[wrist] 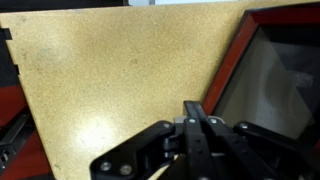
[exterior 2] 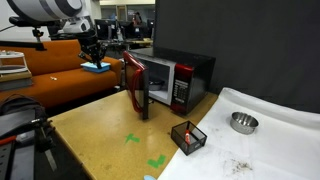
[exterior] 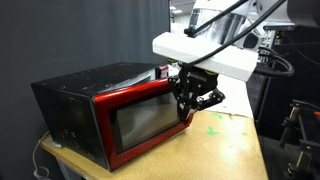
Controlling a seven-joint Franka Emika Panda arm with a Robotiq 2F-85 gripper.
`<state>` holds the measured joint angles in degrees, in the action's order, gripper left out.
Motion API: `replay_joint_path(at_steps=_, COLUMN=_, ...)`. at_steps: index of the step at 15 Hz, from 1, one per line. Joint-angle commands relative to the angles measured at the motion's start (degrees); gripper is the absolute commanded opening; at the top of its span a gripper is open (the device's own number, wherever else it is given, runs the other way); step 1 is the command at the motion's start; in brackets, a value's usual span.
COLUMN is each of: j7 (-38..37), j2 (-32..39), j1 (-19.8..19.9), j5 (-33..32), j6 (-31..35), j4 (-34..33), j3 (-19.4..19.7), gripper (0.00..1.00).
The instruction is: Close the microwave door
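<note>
On a tan speckled tabletop (wrist: 100, 70), a large boxy microwave (exterior: 65, 105) of matte black casing and glossy red front. Wide red-framed, dark-glass microwave door (exterior: 145, 122) swung out from the oven, well ajar (oven cavity (exterior 2: 160, 85) showing behind it). Out in front of the door's outer face, black Robotiq gripper (exterior: 196, 100), jaws pressed together on nothing; contact with the door impossible to tell.

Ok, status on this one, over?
Claw shut, empty, out in front of door. Microwave door standing open. Nothing seen blocking its swing.
</note>
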<state>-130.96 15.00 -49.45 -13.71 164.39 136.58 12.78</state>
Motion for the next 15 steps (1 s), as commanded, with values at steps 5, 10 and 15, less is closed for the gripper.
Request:
replay_joint_path(at_steps=5, j7=-16.1, j2=0.2, j1=-0.8, j5=-3.3, j6=13.5, j4=6.6, j3=11.2, gripper=0.0)
replay_joint_path(at_steps=10, j7=-19.2, j2=6.4, j1=-19.1, j5=1.3, j6=20.1, j4=6.4, j3=34.6, gripper=0.0)
replay_joint_path(at_steps=15, j7=-17.9, j2=14.9, j1=-33.4, j5=16.9, j6=24.3, j4=8.8, j3=43.3, gripper=0.0)
